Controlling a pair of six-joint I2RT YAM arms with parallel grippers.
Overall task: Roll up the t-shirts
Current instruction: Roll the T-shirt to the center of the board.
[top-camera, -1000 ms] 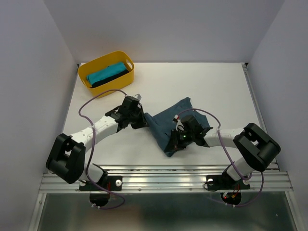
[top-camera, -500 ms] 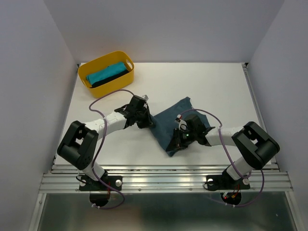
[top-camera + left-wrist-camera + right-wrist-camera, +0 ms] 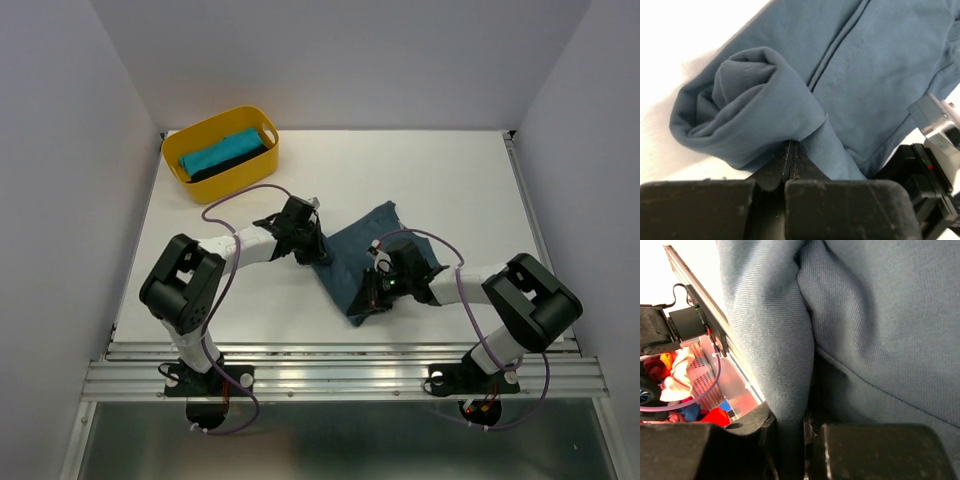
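I see the blue t-shirt (image 3: 362, 262) on the white desk (image 3: 460, 180), a bit nearer to me than the middle, between my 2 arms. It is soft cloth, folded into a long slanting shape.

The left arm (image 3: 245, 245) reaches in from the left. The left jaws are shut tight on a fold at the shirt's left end. In the left wrist view that end is curled into a loose, puffy roll (image 3: 747, 107), and 2 sewn lines (image 3: 840, 50) run across the flat part behind it.

The right arm (image 3: 470, 285) reaches in from the right and lies over the near right part of the shirt. The right jaws are pinched on a thick fold of the same shirt at its near corner. Up close the cloth shows fine slanting lines in its weave.

A thin purple cable (image 3: 235, 195) loops up over the left arm, and another (image 3: 440, 245) bends over the right arm and the shirt.

The yellow tub (image 3: 262, 160) sits at the far left corner of the desk, well apart from the blue shirt. It is smooth plastic with round corners and a handle hole. Inside lie the turquoise t-shirt (image 3: 218, 153) and, just beside it, the black t-shirt (image 3: 240, 162), both as long bundles.

A metal rail (image 3: 340, 368) runs along the near edge of the desk.
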